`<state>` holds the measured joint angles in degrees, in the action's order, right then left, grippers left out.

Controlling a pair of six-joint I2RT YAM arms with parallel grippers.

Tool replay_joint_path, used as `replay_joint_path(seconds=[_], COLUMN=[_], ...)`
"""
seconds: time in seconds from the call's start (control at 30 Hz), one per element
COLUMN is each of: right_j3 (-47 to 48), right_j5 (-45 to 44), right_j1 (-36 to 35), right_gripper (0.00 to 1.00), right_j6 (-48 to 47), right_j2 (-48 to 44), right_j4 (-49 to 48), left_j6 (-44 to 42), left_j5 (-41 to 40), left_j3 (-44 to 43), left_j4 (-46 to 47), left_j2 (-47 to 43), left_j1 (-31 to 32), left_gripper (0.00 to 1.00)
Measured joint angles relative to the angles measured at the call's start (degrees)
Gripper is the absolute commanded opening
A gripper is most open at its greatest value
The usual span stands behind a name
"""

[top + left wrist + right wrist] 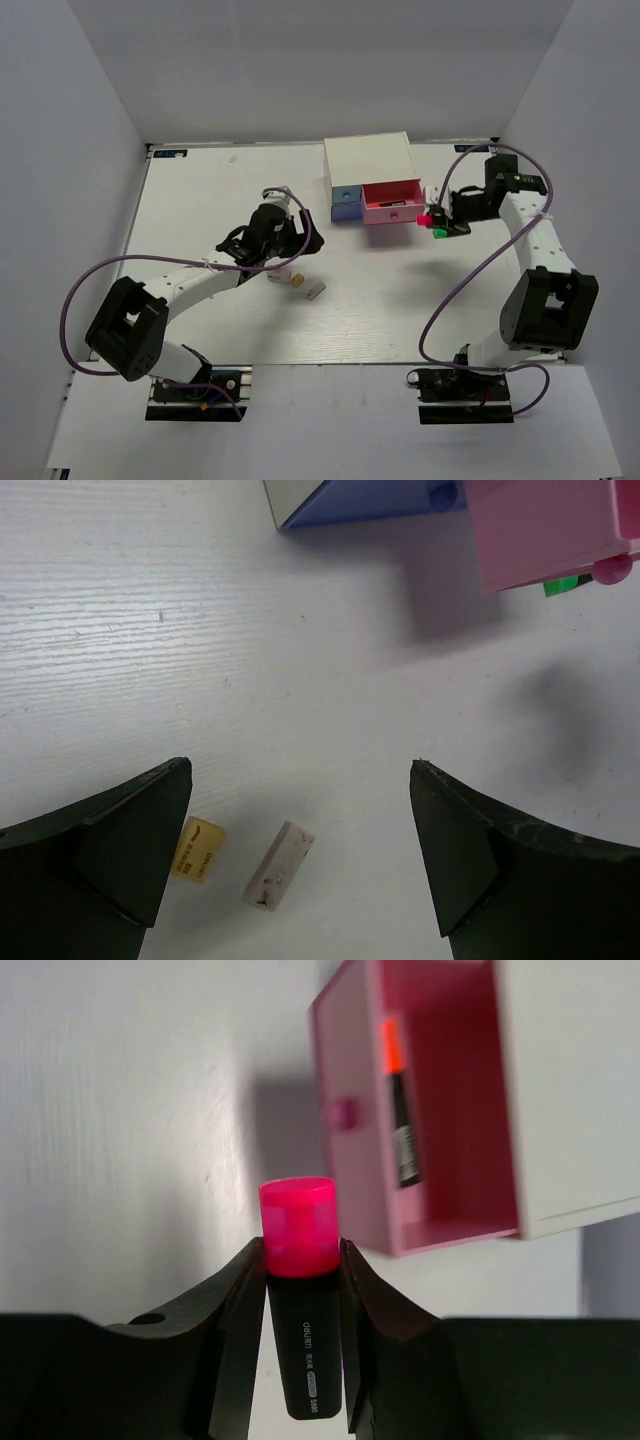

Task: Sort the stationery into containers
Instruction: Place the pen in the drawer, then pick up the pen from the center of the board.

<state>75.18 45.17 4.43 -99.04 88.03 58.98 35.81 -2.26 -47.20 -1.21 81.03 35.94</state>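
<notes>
My right gripper (300,1252) is shut on the pink-capped highlighter (298,1230), held cap-forward just right of the open pink drawer (392,203). Seen from the top, the right gripper (437,224) hangs beside the drawer's right corner. An orange-capped highlighter (400,1110) lies inside the pink drawer (345,1060). My left gripper (300,780) stands open above the table, over a tan eraser (197,849) and a grey eraser (279,865). Three small erasers (297,281) lie in a row just below the left gripper (280,258).
A white cabinet (366,160) stands at the back centre, with a shut light blue drawer (345,203) left of the pink one. White walls enclose the table on three sides. Cables loop from both arms.
</notes>
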Motion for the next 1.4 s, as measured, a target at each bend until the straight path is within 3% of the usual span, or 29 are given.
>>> replay_joint_path(seconds=[0.2,0.47,0.57,0.6,0.63,0.67,0.9,1.0,1.03,1.2,1.33,1.4], right_j3=[3.76,4.09,4.24,4.26,4.26,4.28,3.67,1.92,1.6,1.68,2.01,2.51], right_j5=[7.34,6.34,5.09,4.72,4.39,4.2,1.81,-0.39,-1.03,-3.23,-4.44,-4.92], right_j1=[-3.32,-9.44,-10.97,-11.28,-11.43,-11.58,-11.63,-11.17,-10.8,-6.51,-0.55,2.12], right_gripper=[0.1,0.18,0.43,0.62,0.7,0.73,0.64,0.44,0.33,0.12,0.11,0.21], right_j6=[14.05,27.78,29.27,29.68,29.99,30.08,36.28,40.11,41.24,45.24,45.0,42.62], right_j2=[-2.78,0.2,3.08,3.93,4.52,5.03,4.55,2.05,1.14,-1.16,-0.98,-0.22], right_j4=[-9.18,-26.01,-29.42,-29.88,-30.25,-30.51,-37.94,-43.04,-43.89,-45.83,-43.36,-40.19], left_j6=[0.07,0.11,0.13,0.13,0.15,0.17,0.17,0.2,0.2,0.2,0.2,0.2], left_j5=[2.08,3.61,3.85,3.93,4.0,4.02,4.44,4.48,4.5,4.59,4.66,4.66], left_j3=[0.0,0.0,0.0,0.0,0.0,0.0,0.0,0.0,0.0,0.0,0.0,0.0], left_j4=[0.57,1.66,1.73,1.73,1.75,1.75,2.32,2.54,2.51,2.49,2.51,2.51], left_j2=[1.64,2.05,2.05,2.05,2.05,2.05,2.14,2.14,2.14,2.14,2.14,2.14], left_j1=[-0.11,-0.11,-0.11,-0.11,-0.11,-0.11,-0.11,-0.11,-0.11,-0.11,-0.11,-0.11], left_gripper=[1.0,1.0,1.0,1.0,1.0,1.0,1.0,1.0,1.0,1.0,1.0,1.0])
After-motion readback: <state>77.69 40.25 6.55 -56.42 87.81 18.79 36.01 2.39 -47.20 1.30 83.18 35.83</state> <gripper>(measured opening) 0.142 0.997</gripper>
